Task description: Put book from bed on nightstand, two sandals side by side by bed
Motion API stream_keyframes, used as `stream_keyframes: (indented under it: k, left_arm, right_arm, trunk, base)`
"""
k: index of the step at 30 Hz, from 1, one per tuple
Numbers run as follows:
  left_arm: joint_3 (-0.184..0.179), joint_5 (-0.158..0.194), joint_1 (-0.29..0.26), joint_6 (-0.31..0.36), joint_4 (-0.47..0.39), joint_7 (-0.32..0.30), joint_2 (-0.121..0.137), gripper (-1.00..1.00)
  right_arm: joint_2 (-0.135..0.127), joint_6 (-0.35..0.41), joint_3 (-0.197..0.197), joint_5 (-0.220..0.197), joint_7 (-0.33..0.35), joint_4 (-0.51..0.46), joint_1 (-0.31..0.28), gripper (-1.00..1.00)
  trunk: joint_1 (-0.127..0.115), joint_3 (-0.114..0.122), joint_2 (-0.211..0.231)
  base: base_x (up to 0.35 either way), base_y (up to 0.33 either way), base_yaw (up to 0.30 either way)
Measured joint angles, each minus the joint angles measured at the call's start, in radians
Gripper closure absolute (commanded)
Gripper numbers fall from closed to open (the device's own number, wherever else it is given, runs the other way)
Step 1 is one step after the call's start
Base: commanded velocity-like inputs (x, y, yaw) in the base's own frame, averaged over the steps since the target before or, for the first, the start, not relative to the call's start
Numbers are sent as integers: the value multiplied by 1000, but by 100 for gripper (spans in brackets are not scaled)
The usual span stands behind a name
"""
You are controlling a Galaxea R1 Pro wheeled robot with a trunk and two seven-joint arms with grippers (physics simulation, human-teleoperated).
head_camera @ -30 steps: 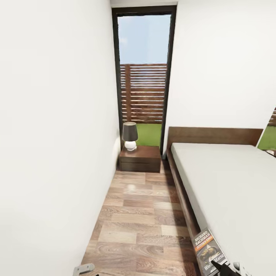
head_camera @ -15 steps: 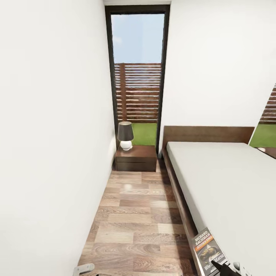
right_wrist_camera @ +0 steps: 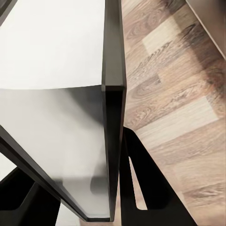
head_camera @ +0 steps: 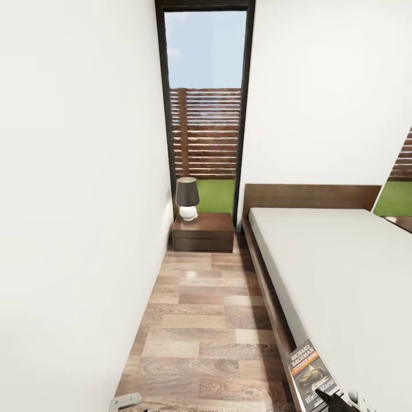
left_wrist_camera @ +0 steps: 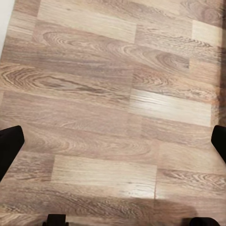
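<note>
My right gripper (head_camera: 336, 401) is shut on the book (head_camera: 312, 373), a dark paperback with an orange band, held at the lower right beside the bed's edge. In the right wrist view the book (right_wrist_camera: 113, 117) stands edge-on between the black fingers (right_wrist_camera: 148, 190). The bed (head_camera: 343, 269), grey mattress on a dark wooden frame, runs along the right. A dark-brown nightstand (head_camera: 204, 233) stands far ahead by the headboard, under the window. My left gripper (left_wrist_camera: 113, 150) hangs open over bare plank floor, and a grey part of it (head_camera: 126, 401) shows at the lower left. The sandals are out of view.
A lamp (head_camera: 187, 198) with a dark shade and white base sits on the nightstand's left part. A white wall (head_camera: 74, 229) closes the left side. A narrow strip of wood floor (head_camera: 200, 320) leads between wall and bed to the nightstand.
The whole picture has shifted: the camera has moved, so window, nightstand and headboard sit further left in view. The book stays in my right gripper at the same spot.
</note>
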Motion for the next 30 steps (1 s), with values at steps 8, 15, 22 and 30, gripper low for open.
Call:
stream_keyframes:
  k: [8, 15, 22, 30]
  left_arm:
    - [0, 1, 0, 0, 0, 0, 0, -100]
    - [0, 0, 0, 0, 0, 0, 0, -100]
    - [0, 0, 0, 0, 0, 0, 0, -100]
    - [0, 0, 0, 0, 0, 0, 0, -100]
  right_arm:
    - [0, 0, 0, 0, 0, 0, 0, 100]
    - [-1, 0, 0, 0, 0, 0, 0, 100]
    - [0, 0, 1, 1, 0, 0, 0, 100]
    - [0, 0, 1, 1, 0, 0, 0, 100]
  trunk:
    - [0, -9, 0]
    - [0, -10, 0]
    - [-1, -10, 0]
    - [-1, -10, 0]
  base:
    - [1, 0, 0]
    - [217, -54, 0]
    - [303, -29, 0]
    - [320, -2, 0]
